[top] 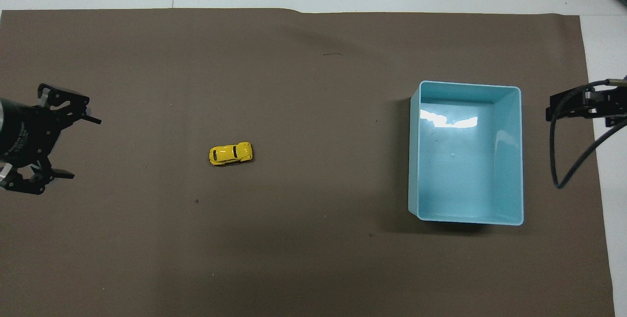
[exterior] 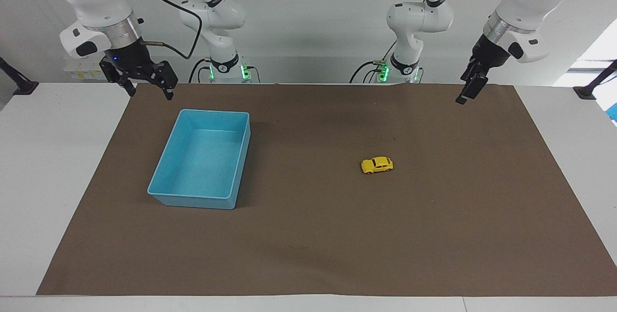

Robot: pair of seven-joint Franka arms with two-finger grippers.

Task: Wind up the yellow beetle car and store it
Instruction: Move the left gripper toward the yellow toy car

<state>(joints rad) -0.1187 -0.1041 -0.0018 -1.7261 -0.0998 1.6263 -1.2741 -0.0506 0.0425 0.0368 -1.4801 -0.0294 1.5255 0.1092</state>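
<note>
- Here the brown mat (exterior: 434, 235) covers most of the white table (exterior: 53, 167), and both grippers hang in the air over the mat's edges closest to the robots.
- The light blue bin (exterior: 169, 195) stands on the mat toward the right arm's end, its hollow open upward; it sits under and just forward of the right gripper (exterior: 147, 91), not touching it.
- The right gripper, at the end of the waiting right arm, hangs above the mat's corner with its fingers spread apart and nothing between them.
- The left gripper (exterior: 466, 94) hangs over the mat at the left arm's end, tilted downward; in the overhead view its two fingertips (top: 93, 121) stand wide apart, holding nothing.
- The yellow beetle car (exterior: 377, 165) rests on its wheels on the bare mat, well apart from the left gripper, lower than it and toward the table's middle, and farther still from the right gripper and the bin.
- White lettering runs along the left gripper's black body in the overhead view, too small to read; no writing can be made out on the car or the bin.
</note>
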